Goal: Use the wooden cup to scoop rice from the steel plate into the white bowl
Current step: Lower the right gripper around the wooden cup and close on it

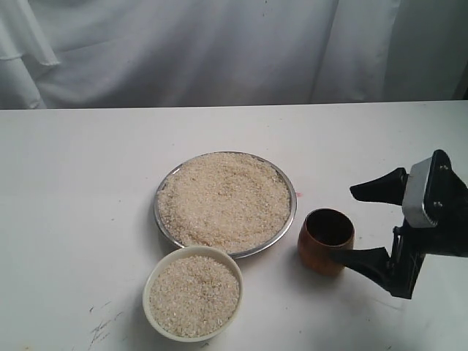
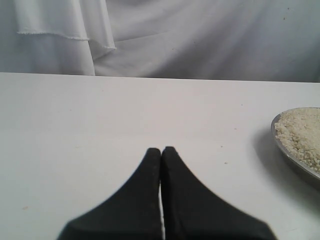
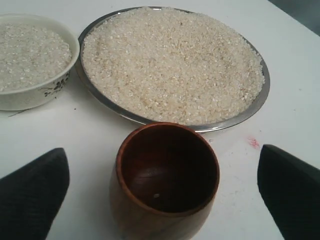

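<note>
The steel plate (image 1: 294, 199) sits mid-table, heaped with rice (image 1: 223, 201). In front of it the white bowl (image 1: 148, 291) holds more rice (image 1: 194, 296). The wooden cup (image 1: 326, 240) stands upright to the plate's right, with only a stray grain inside. My right gripper (image 1: 346, 224) is open, one finger on each side of the cup, not gripping it. In the right wrist view the cup (image 3: 165, 175) is between the fingers (image 3: 35, 192), well apart from both; plate (image 3: 250, 114) and bowl (image 3: 35, 95) lie beyond. My left gripper (image 2: 161, 149) is shut and empty over bare table, plate rim (image 2: 295, 167) to one side.
A white cloth backdrop (image 1: 219, 51) hangs behind the table's far edge. A small red mark (image 3: 253, 142) is on the table by the plate. Dark scuffs (image 1: 102, 325) mark the front left of the table.
</note>
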Available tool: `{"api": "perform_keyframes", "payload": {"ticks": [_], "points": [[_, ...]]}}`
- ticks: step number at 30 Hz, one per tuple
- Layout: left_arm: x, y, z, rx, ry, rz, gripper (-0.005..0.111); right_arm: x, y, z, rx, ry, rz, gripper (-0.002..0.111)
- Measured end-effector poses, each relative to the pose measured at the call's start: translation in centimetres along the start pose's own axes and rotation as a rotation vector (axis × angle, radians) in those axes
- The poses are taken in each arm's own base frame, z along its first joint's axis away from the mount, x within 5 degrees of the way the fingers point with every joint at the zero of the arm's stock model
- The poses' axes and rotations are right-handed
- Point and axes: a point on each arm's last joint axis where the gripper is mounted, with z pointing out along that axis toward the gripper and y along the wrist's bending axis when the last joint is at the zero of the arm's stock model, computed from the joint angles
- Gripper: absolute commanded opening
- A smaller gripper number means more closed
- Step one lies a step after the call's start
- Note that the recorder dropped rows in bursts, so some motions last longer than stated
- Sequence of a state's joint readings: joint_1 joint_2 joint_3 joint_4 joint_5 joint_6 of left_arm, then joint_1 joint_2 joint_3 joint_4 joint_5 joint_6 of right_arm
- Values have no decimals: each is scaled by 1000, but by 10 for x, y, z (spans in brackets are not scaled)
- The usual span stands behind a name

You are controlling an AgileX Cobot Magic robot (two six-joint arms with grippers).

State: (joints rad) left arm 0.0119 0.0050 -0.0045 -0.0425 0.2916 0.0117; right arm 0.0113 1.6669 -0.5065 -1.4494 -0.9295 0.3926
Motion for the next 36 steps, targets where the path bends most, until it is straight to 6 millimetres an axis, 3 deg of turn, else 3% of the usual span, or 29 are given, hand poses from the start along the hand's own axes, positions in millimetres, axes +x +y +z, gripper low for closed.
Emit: {"api": "perform_keyframes", "payload": {"ticks": [13,36], "points": [[0,0,0,0,0,0,0,18,0,12,-44,29,58,93],[0,0,0,0,0,0,0,15,-11,14,32,-10,259,93]]}}
